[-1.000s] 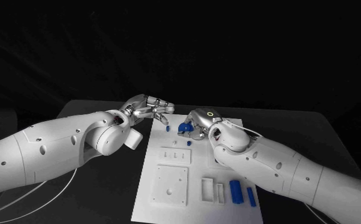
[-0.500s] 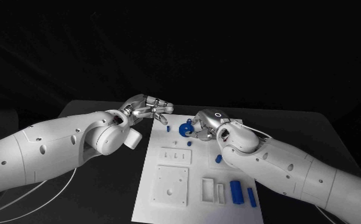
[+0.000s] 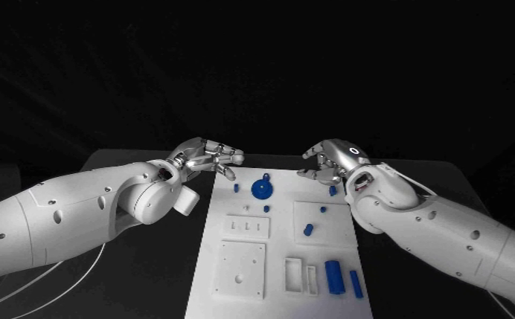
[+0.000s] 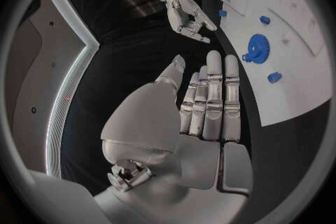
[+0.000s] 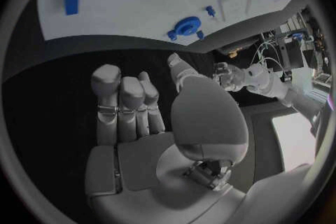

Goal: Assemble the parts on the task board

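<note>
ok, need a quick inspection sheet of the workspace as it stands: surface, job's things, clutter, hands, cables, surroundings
Surface: black table, bare round the board.
Job's things: white task board at centre; blue gear near its far end; two long blue pieces at the near right corner; small blue pieces scattered mid-board.
Clutter: nothing seen.
Hands: left hand at the board's far left corner, empty; right hand off the far right corner, empty, fingers apart.
Cables: white cable looping under the left arm.
Surroundings: dark backdrop.

Head camera overhead; wrist cameras share task board (image 3: 281, 248).
</note>
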Robot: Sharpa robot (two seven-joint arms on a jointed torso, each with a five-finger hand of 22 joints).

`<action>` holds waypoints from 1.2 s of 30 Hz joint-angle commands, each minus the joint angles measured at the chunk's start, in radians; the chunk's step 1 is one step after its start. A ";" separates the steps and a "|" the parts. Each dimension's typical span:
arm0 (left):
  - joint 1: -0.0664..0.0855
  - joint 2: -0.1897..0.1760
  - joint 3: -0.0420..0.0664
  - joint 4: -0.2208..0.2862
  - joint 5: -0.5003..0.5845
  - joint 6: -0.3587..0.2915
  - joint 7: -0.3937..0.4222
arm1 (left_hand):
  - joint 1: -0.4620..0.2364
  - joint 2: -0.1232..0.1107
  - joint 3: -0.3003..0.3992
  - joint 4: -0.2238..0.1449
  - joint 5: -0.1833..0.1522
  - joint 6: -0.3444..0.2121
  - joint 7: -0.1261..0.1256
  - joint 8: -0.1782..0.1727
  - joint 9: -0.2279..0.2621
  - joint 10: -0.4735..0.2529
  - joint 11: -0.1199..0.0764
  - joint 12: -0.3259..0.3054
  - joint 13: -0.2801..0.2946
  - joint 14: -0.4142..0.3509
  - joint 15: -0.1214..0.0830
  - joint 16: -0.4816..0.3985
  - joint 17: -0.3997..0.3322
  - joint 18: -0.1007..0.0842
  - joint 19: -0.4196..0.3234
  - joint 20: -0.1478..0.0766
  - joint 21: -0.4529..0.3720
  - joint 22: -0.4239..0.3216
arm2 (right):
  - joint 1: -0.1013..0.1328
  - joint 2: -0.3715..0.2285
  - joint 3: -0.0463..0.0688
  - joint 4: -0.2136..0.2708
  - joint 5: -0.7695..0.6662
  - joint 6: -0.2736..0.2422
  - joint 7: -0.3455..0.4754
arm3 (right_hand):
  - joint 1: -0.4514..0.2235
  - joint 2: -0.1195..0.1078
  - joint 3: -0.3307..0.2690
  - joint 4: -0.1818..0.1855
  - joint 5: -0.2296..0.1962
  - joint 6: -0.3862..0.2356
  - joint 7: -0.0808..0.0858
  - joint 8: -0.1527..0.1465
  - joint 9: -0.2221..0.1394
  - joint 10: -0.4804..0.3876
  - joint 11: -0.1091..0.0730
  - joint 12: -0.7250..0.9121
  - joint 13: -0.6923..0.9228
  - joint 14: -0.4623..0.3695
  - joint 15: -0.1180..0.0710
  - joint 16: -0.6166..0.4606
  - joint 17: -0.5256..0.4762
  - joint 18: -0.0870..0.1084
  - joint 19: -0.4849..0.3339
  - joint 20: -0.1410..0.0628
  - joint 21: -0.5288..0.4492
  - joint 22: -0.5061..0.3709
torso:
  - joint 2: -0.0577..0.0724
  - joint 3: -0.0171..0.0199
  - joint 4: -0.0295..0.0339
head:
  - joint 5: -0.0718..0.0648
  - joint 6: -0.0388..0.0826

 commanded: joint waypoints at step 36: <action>-0.022 0.001 0.000 -0.034 -0.015 0.037 0.013 | 0.001 -0.001 0.010 -0.022 0.009 -0.009 0.001 -0.004 -0.001 0.000 -0.001 -0.001 0.000 -0.006 0.004 -0.008 -0.003 0.016 -0.015 -0.001 0.012 0.000 | -0.083 -0.084 0.043 -0.222 0.492 0.218 0.408 | 0.043 0.090 -0.066 -0.359 0.415 -0.040 0.000 -0.004 0.000 -0.097 -0.018 -0.047 -0.060 -0.044 -0.002 -0.066 -0.021 0.004 -0.006 0.000 -0.137 0.063 | 0.003 0.0440 -0.0247 | -0.002 -0.013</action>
